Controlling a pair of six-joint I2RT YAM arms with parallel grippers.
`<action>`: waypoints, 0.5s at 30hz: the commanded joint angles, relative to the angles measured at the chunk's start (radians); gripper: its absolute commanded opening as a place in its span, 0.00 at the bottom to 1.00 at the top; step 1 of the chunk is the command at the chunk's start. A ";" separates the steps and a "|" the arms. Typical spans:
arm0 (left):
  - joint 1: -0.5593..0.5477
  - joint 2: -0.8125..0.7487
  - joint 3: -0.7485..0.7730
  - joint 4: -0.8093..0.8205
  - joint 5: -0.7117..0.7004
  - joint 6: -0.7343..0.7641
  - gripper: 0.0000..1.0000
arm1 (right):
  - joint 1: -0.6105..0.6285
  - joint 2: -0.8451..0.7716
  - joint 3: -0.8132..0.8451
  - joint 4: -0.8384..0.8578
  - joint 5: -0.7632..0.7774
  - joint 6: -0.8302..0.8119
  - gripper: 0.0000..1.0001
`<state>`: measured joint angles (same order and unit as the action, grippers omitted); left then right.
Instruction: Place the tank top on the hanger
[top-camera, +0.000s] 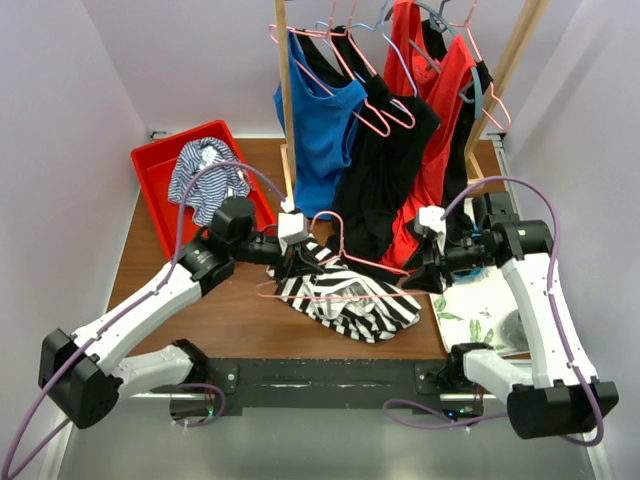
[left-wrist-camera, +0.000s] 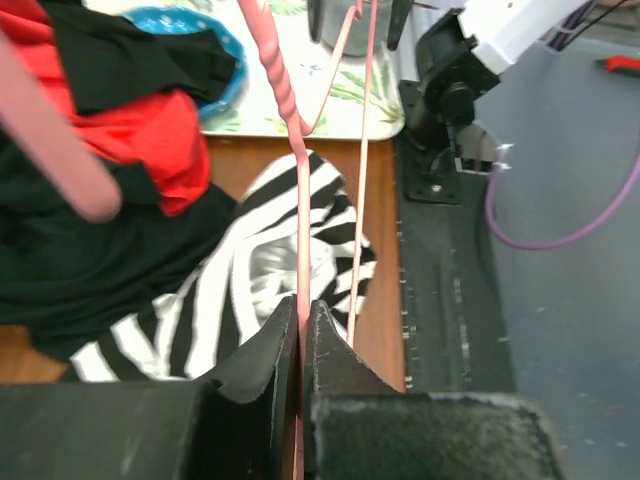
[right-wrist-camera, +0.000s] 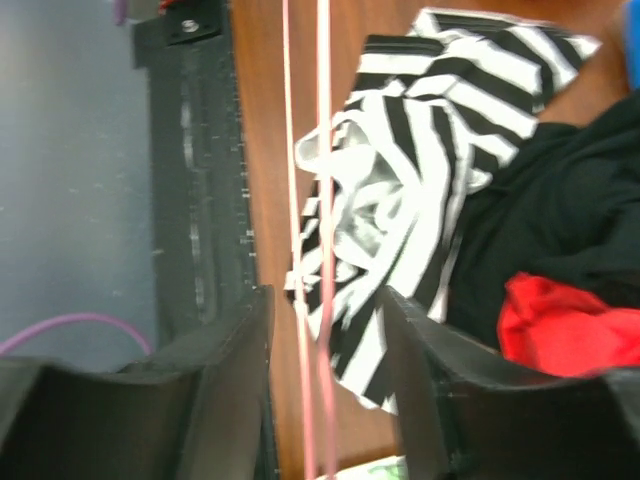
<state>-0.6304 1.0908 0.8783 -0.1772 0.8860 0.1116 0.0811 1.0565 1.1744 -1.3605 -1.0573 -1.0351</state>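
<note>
From where I stand, the tank top lies crumpled on the counter just beyond the arm bases, dead centre. The pink hanger is stretched across it. At the top's ten o'clock the left end effector is clenched on a straight run of the hanger's wire. At its three o'clock the right end effector is released, with two hanger wires running through the gap and neither finger pressing them.

I'd judge the hanger is in hand and the dressing has barely begun, since no strap sits over a shoulder of the wire. The next move seems to call for the free right side to pick up an edge of the fabric, find an opening and feed a hanger shoulder through while the left steadies the wire.

Farther back, a red bin sits at ten o'clock and a rack of hung tops at twelve. I can read no writing or labels anywhere.
</note>
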 joint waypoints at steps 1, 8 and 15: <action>-0.089 0.032 -0.015 0.108 0.012 -0.101 0.00 | 0.083 0.057 0.059 0.003 -0.004 0.088 0.59; -0.169 0.110 0.016 0.162 -0.057 -0.141 0.00 | 0.239 0.178 0.119 0.017 0.014 0.173 0.62; -0.173 0.116 0.013 0.232 -0.108 -0.159 0.00 | 0.307 0.195 0.070 0.061 0.028 0.239 0.36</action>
<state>-0.7990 1.2156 0.8673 -0.0483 0.8101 -0.0185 0.3714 1.2724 1.2537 -1.3369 -1.0355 -0.8654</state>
